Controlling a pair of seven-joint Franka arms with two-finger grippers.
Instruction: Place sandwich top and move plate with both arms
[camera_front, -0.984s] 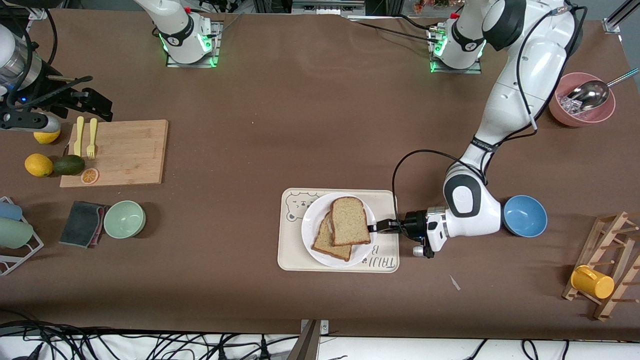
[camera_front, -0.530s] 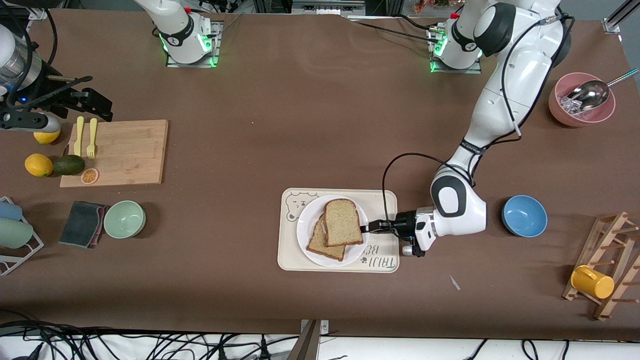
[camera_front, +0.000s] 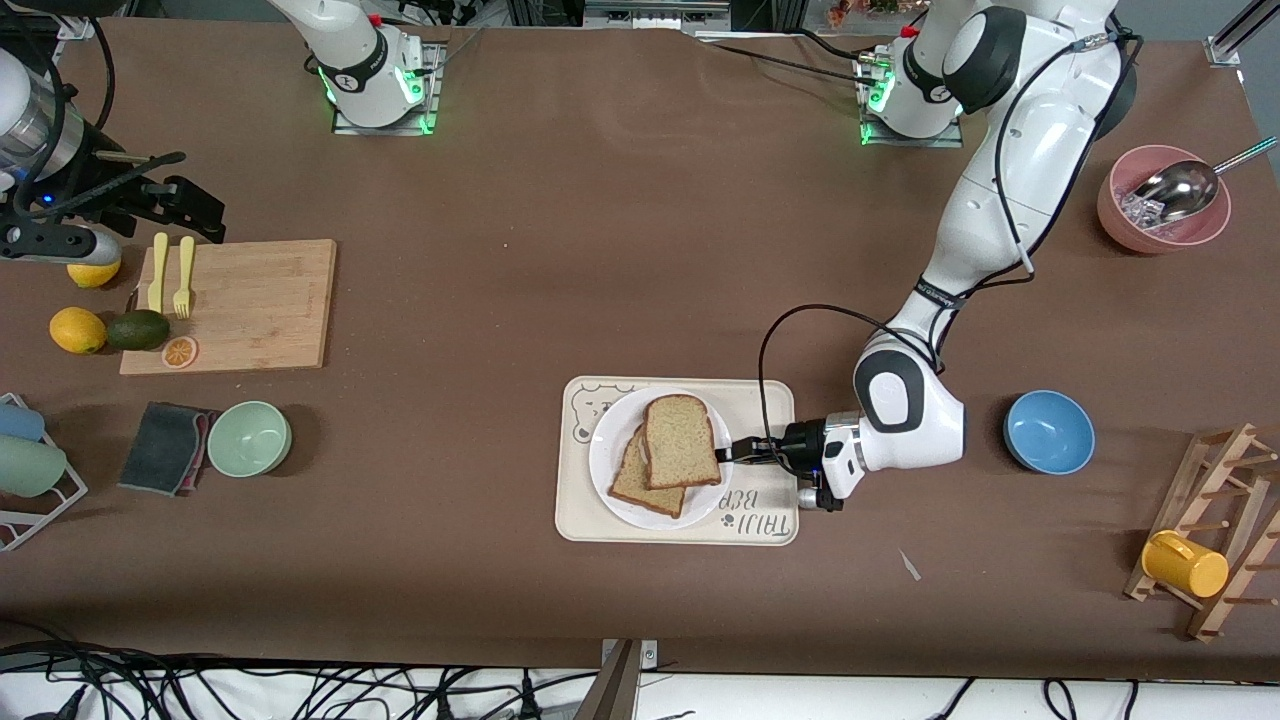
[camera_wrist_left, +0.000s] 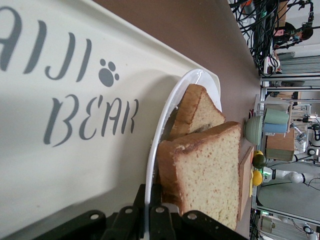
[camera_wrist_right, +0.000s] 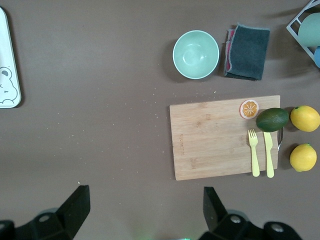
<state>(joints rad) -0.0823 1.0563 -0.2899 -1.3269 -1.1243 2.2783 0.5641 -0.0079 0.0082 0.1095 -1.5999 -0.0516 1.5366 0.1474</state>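
Note:
The white plate rests on the beige bear tray. The sandwich top, a light-brown bread slice, lies on the plate over a second slice. My left gripper is shut on the plate's rim at the side toward the left arm's end. In the left wrist view the gripper pinches the thin rim, with the sandwich top beside it. My right gripper waits open and empty above the cutting board end of the table; its open fingers also show in the right wrist view.
A blue bowl sits beside the left arm's wrist. A pink bowl with a metal scoop and a wooden rack with a yellow mug are at that end. A cutting board, green bowl, cloth and fruit lie at the right arm's end.
My left gripper has moved the plate with its bread across the tray toward the right arm's end. The right arm has not moved.

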